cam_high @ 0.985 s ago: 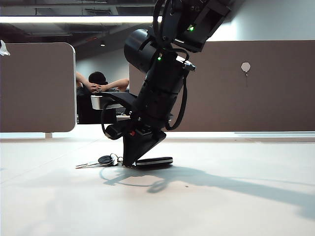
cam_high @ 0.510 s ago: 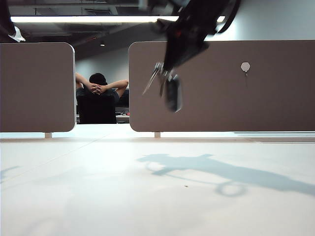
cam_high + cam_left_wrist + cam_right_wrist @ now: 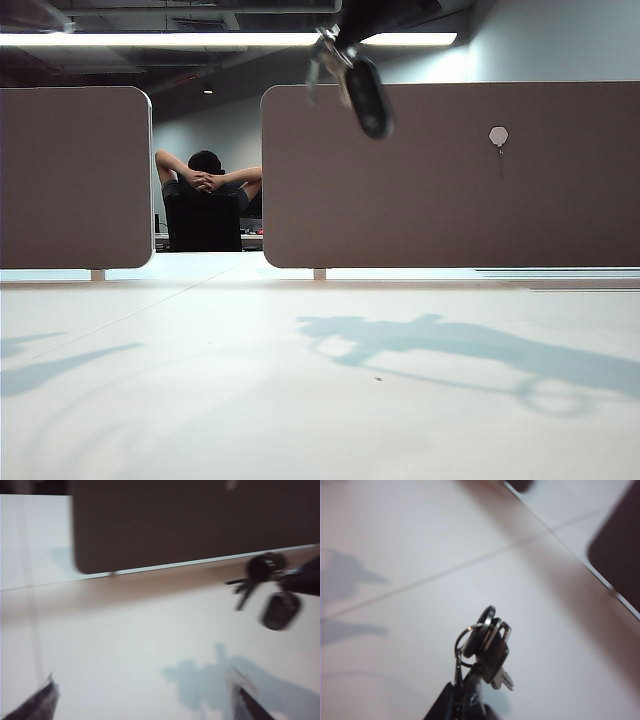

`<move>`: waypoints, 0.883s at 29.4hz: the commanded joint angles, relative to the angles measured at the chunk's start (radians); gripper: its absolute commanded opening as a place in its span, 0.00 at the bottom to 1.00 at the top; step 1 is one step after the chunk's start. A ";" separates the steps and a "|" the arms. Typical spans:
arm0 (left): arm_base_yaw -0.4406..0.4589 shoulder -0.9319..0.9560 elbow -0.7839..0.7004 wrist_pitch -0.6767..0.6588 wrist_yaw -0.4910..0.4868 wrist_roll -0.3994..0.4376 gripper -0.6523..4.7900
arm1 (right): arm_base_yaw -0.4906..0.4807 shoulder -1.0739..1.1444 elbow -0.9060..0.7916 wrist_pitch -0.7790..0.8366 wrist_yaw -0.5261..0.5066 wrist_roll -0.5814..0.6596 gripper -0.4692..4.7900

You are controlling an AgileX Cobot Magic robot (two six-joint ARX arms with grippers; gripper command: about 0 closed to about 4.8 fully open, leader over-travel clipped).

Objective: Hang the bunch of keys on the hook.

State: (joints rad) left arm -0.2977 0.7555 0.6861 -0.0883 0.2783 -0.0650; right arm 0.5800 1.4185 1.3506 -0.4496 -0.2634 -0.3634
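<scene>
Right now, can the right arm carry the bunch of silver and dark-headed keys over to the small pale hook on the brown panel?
Probably yes. The right pincer holds the bunch of keys high above the table, and nothing stands between it and the hook. The open left pincer is off to the side.

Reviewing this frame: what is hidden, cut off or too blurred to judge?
- Right claw: shut on the bunch of silver and dark-headed keys with black fob; the exterior view's top edge cuts the arm off.
- Left claw: only two open fingertips show in its wrist view.
- Small pale disc hook on the brown panel: its metal hook is too small to read.
- Key count: motion blur.
</scene>
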 commanded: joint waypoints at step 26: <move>-0.034 0.150 0.003 0.336 0.654 -0.111 1.00 | 0.104 -0.113 0.007 -0.156 -0.320 -0.008 0.08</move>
State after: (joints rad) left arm -0.3210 0.9066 0.6861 0.2359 0.9176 -0.1711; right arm 0.6750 1.3109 1.3521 -0.6239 -0.5728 -0.3676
